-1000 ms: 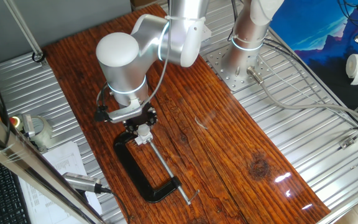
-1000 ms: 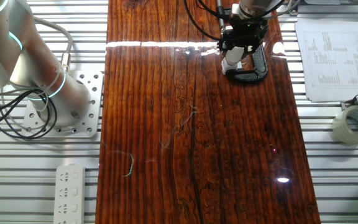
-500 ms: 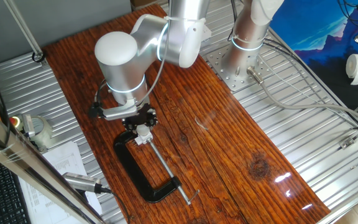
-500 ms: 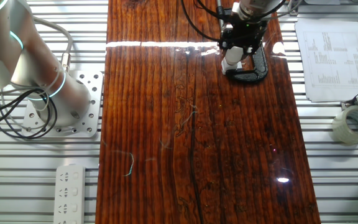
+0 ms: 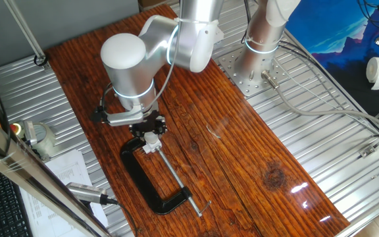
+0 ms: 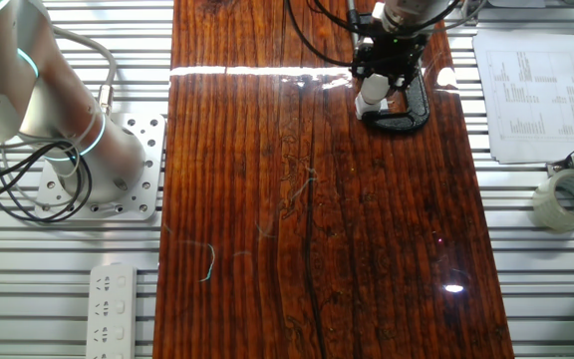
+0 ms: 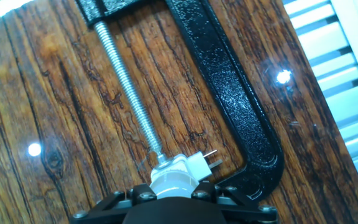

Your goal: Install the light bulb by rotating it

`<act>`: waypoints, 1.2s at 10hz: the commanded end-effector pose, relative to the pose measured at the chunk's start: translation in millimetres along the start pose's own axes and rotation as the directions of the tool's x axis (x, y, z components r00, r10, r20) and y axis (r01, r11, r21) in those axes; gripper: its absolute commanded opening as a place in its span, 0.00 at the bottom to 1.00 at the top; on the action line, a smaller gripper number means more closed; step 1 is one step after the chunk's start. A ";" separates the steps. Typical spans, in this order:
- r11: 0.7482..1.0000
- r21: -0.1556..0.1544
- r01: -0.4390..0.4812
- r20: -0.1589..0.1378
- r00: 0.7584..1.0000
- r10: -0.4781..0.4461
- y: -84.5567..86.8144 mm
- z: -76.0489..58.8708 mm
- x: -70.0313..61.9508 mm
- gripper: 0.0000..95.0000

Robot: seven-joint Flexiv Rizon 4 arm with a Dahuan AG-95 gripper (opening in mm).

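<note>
Hand view looks straight down past the black hand at the very bottom of the picture. Right under it sits the light bulb, a small whitish round thing. It pokes out from under the hand, so the bulb is straight below the hand, not off to a side. Its long axis seems to run up and down, the same way the hand points. I think that matters most for the next turn, because the hand has to spin around that line. Just beside the bulb is the small white socket block, with a little metal pin sticking out.

The hand's fingers are hidden behind its own black body. It looks closed around the bulb, but I cannot tell for sure if it grips it or only sits over it.

A bit farther on, the long silver screw of the big black clamp runs away from the block. The clamp's curved back goes along the side next to the metal slats.

In one fixed view, the hand hangs low over the brown wooden tabletop, close to its long edge by the papers. The clamp lies just in front.

In the other fixed view, the hand is near the far corner of the tabletop, with something white below it.
</note>
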State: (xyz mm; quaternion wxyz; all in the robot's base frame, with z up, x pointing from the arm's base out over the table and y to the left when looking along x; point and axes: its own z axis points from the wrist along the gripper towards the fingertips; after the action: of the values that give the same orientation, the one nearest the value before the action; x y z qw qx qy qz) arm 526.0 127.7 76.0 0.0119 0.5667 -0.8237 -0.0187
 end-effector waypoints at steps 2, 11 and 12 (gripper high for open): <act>0.999 0.003 -0.032 -0.002 0.999 0.032 -0.9 1.9 0.0 0.00; 0.995 0.004 -0.100 -0.009 0.995 0.100 -0.7 1.4 -0.1 0.20; 0.994 0.004 -0.107 -0.009 0.994 0.107 -0.6 1.1 -0.1 0.20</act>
State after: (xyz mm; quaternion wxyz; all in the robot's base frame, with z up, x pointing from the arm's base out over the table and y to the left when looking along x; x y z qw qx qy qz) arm 526.0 128.1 76.0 0.0159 0.5208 -0.8534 -0.0145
